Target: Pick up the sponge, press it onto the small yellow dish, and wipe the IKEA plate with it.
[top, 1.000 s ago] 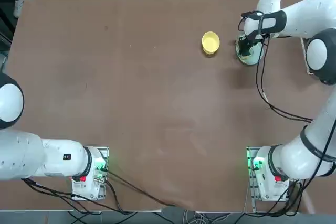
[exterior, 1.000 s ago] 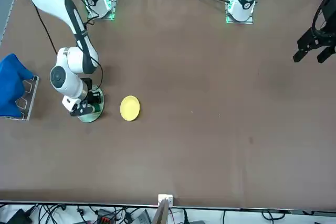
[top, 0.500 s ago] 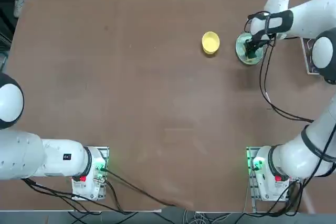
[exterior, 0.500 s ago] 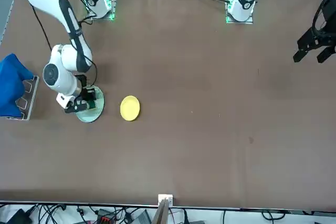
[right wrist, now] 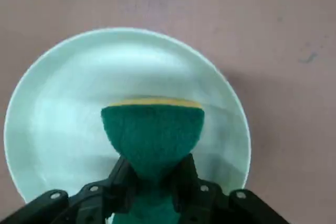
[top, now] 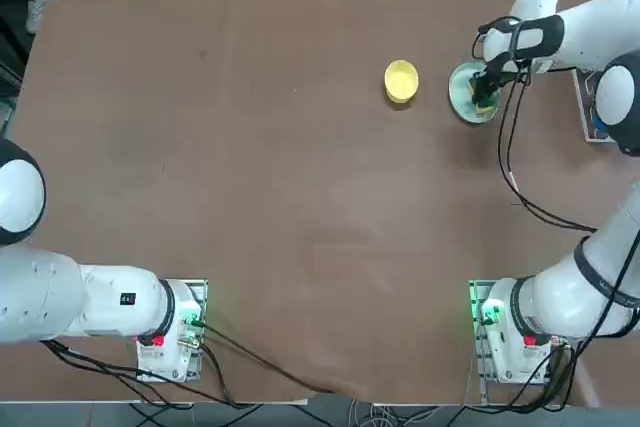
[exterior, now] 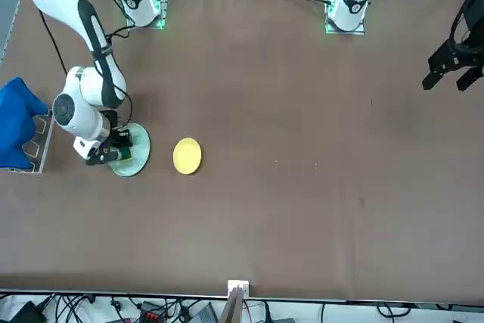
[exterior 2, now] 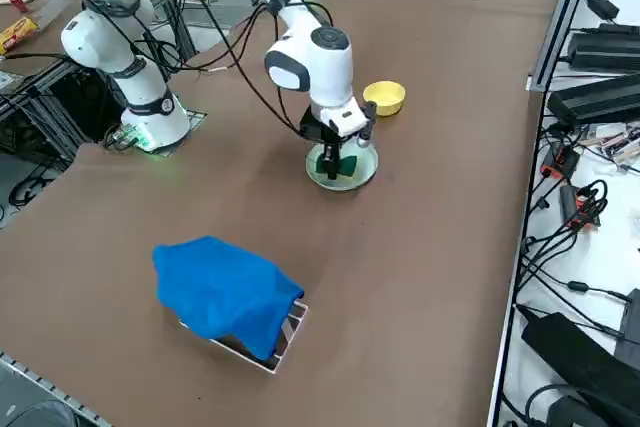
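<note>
The right gripper (right wrist: 152, 182) points down over the pale green plate (right wrist: 63, 103). Its jaws are closed tight on the sponge (right wrist: 152, 129), squeezing the middle so it bulges out. The green sponge, with its yellow layer, sits on the plate. The small yellow dish (top: 401, 81) sits just beside the plate on the brown worktop (top: 280, 197). A blue cloth (exterior 2: 225, 292) lies on a tray (exterior 2: 290, 332) well apart from the plate.

White rounded arm (exterior 2: 310, 57), black end effector (right wrist: 152, 187), trailing black cables (top: 515, 177)
</note>
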### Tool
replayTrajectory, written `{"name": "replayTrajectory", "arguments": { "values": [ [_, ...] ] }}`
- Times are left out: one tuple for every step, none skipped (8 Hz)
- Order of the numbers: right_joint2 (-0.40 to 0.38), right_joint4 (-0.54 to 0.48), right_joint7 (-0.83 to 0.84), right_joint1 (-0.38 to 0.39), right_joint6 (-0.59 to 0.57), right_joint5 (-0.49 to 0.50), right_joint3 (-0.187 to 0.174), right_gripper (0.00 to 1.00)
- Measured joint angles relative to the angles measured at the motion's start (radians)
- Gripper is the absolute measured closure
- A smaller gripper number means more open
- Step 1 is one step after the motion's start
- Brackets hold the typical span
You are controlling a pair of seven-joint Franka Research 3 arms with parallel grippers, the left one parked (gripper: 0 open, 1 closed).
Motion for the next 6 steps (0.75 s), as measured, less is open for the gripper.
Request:
{"name": "replayTrajectory", "arguments": {
  "values": [
    [0.013, 0.021, 0.0, 0.001, 0.0, 0.0, 0.003, 0.63],
    [0.023, 0.038, 0.001, 0.006, 0.0, 0.001, 0.007, 0.63],
    [0.03, 0.05, 0.01, 0.018, 0.0, 0.002, 0.01, 0.63],
    [0.034, 0.056, 0.032, 0.035, 0.0, 0.002, 0.012, 0.63],
    [0.035, 0.058, 0.057, 0.056, 0.0, 0.002, 0.014, 0.63],
    [0.035, 0.057, 0.082, 0.075, -0.001, 0.002, 0.014, 0.63]
  ]
}}
